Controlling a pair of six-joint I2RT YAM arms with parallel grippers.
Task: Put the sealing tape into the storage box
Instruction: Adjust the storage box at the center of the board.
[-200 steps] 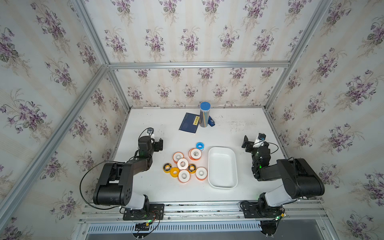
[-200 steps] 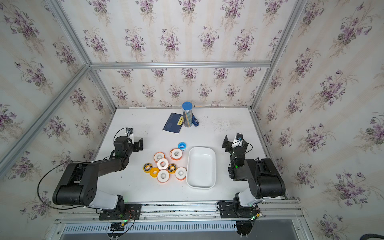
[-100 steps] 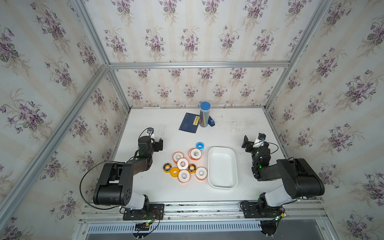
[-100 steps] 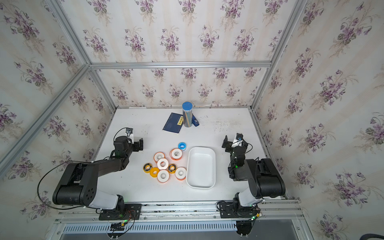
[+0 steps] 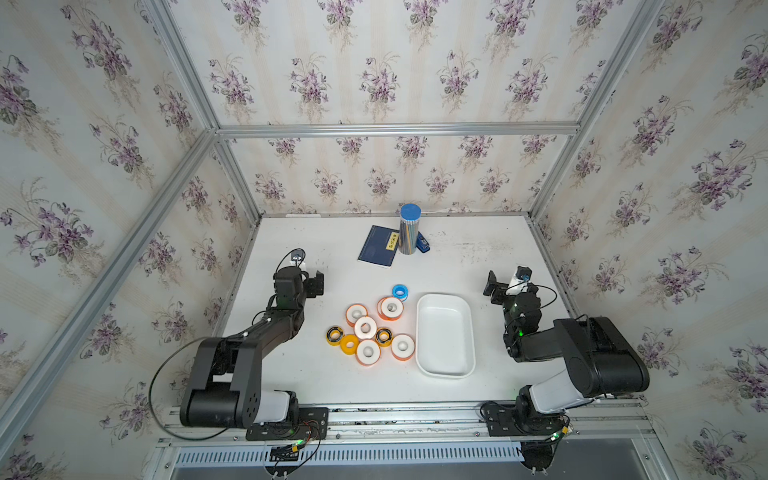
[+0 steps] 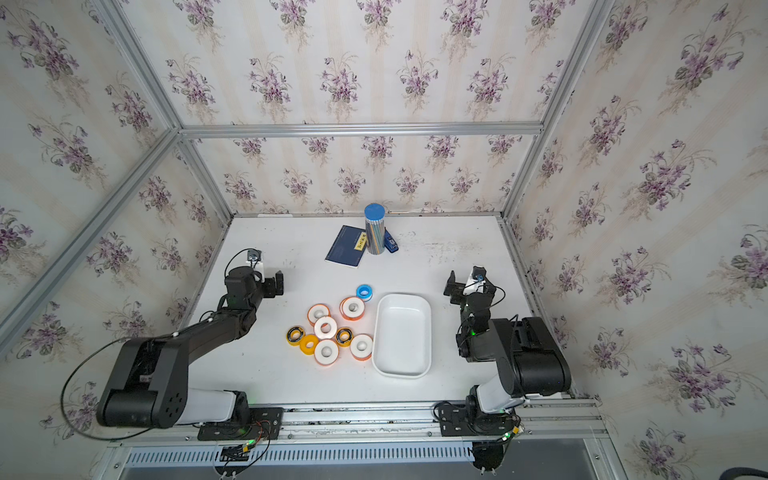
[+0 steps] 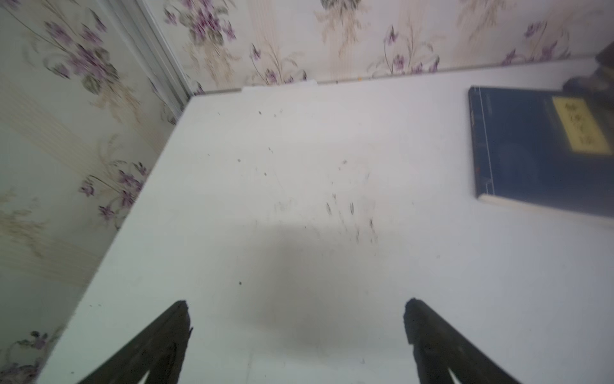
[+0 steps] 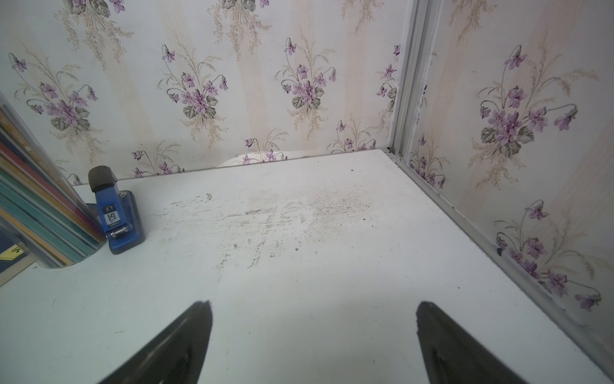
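In both top views the tape rolls (image 5: 365, 328) sat flat, holes up, in a tight bunch on the white table (image 5: 478, 257). They were just left of the white box (image 5: 444, 332) and none was inside it, with the blue roll (image 5: 400, 291) at the far end of the bunch. The box ran its long side near to far. The left gripper (image 5: 312, 285) hung left of the rolls and farther back, jaws spread and empty. The right gripper (image 5: 495, 287), spread and empty too, sat right of the box's far end. By my read the left arm had the shorter reach: come right and nearer, drop onto a roll, then carry it right over the rim. In the left wrist view the jaws stood wide over bare, scuffed table, with the dark blue notebook (image 7: 531, 149) off to the right and no roll in sight. In the right wrist view the jaws stood wide over worn tabletop, with a blue stapler (image 8: 118, 216) and a striped cylinder (image 8: 40, 206) far to the left and flowered walls (image 8: 232, 83) closing the far right corner.
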